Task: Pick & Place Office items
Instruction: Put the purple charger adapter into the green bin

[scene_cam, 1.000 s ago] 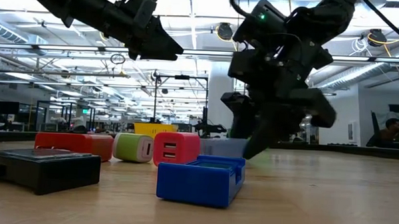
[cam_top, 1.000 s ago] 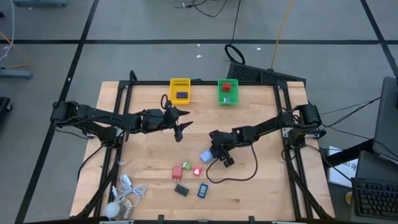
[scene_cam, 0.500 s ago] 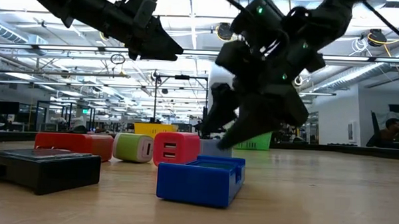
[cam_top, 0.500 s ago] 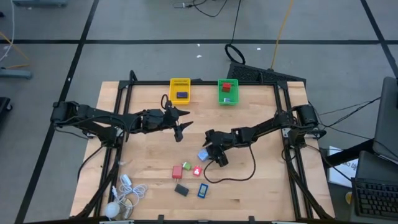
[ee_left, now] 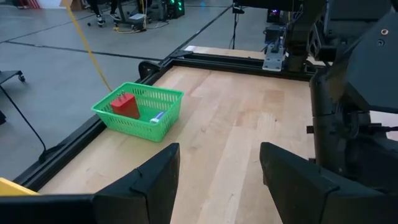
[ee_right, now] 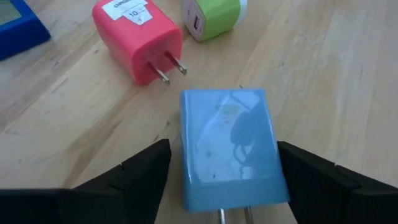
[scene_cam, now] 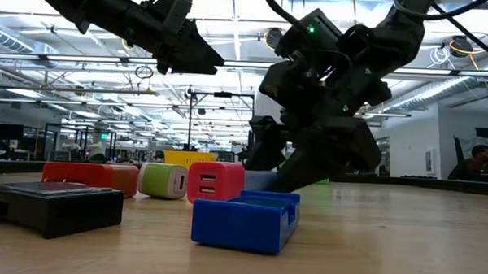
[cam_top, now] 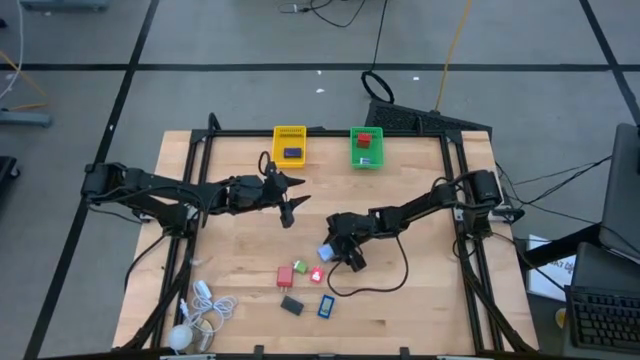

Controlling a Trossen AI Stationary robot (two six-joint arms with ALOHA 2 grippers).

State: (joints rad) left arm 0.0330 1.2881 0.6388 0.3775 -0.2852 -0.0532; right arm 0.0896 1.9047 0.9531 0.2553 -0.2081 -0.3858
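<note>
A light-blue charger block [ee_right: 227,137] lies flat on the wood, also seen from above [cam_top: 326,251]. My right gripper [ee_right: 222,158] is open and low over it, one finger on each side, with a small gap showing. Near it lie a red plug block [ee_right: 140,40], a green one [ee_right: 211,15], a blue box [scene_cam: 245,222], a black piece [cam_top: 291,306] and a flat red piece [scene_cam: 90,176]. My left gripper [cam_top: 296,198] hovers open above the table's middle, holding nothing.
A yellow basket [cam_top: 290,145] holding a dark blue piece and a green basket [ee_left: 140,109] holding a red block stand at the far edge. A white coiled cable with a ball [cam_top: 195,318] lies at the near left corner. A black cable [cam_top: 370,282] loops near the right arm.
My right gripper has moved a little toward the table's left and come down over the light-blue block, staying open. The block has shifted slightly the same way.
</note>
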